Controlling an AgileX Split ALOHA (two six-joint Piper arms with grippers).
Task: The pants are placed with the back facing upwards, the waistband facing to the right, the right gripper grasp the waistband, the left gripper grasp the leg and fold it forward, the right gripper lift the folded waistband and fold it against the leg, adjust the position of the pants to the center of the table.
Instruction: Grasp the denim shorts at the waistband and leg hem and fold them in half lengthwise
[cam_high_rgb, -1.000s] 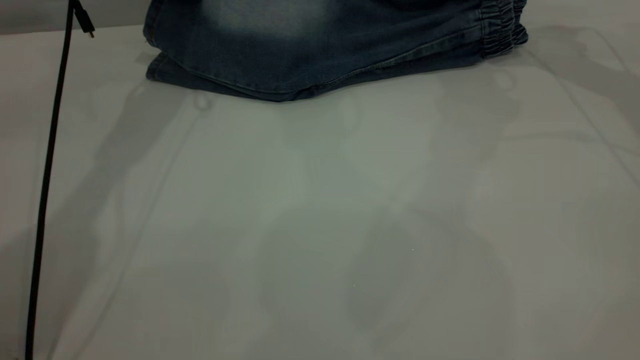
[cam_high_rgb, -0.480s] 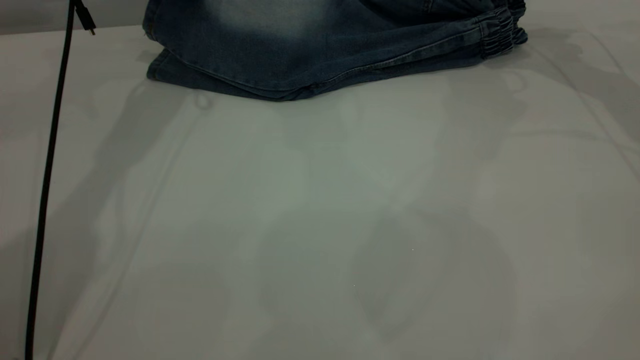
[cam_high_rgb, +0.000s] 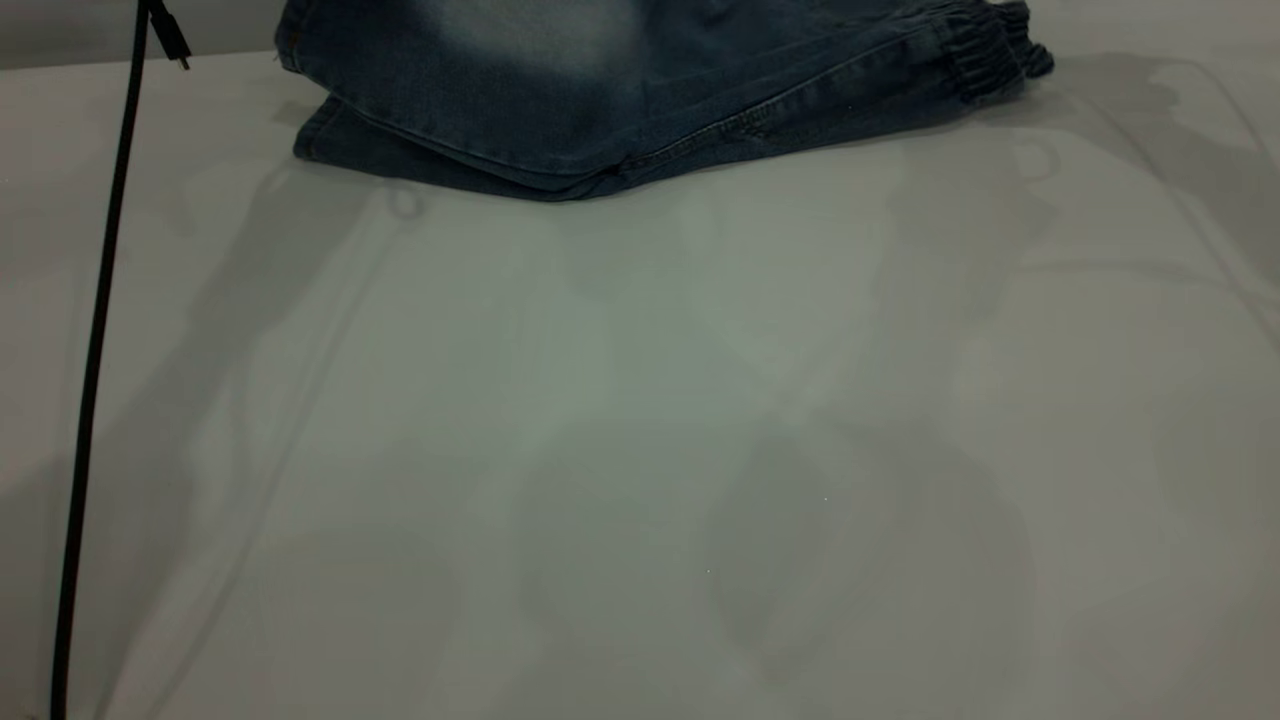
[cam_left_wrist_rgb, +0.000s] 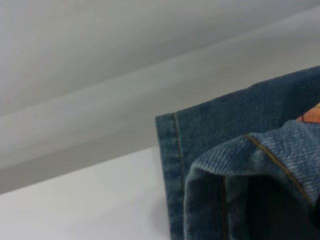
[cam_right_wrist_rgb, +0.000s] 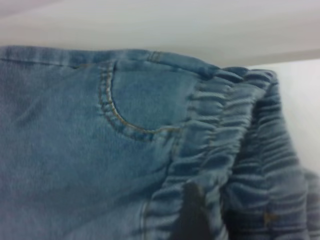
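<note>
The pants (cam_high_rgb: 600, 90) lie doubled at the table's (cam_high_rgb: 640, 450) far edge, with the elastic waistband (cam_high_rgb: 985, 55) at the right; neither gripper shows in the exterior view. In the left wrist view the leg (cam_left_wrist_rgb: 280, 150) has its hem curled up close over the lower layer, with a bit of orange print (cam_left_wrist_rgb: 311, 115). The left gripper's fingers are hidden under that cloth, which hangs as if held. In the right wrist view one dark finger (cam_right_wrist_rgb: 190, 212) of the right gripper (cam_right_wrist_rgb: 200, 217) presses into the gathered waistband (cam_right_wrist_rgb: 235, 150), beside a pocket seam (cam_right_wrist_rgb: 115, 115).
A black cable (cam_high_rgb: 95, 340) hangs down at the far left of the exterior view, its plug end near the pants' left corner. The wide white tabletop stretches in front of the pants.
The pants' top layer has risen and drawn back at the waistband end, uncovering a side seam on the lower layer. The lower layer has stayed put.
</note>
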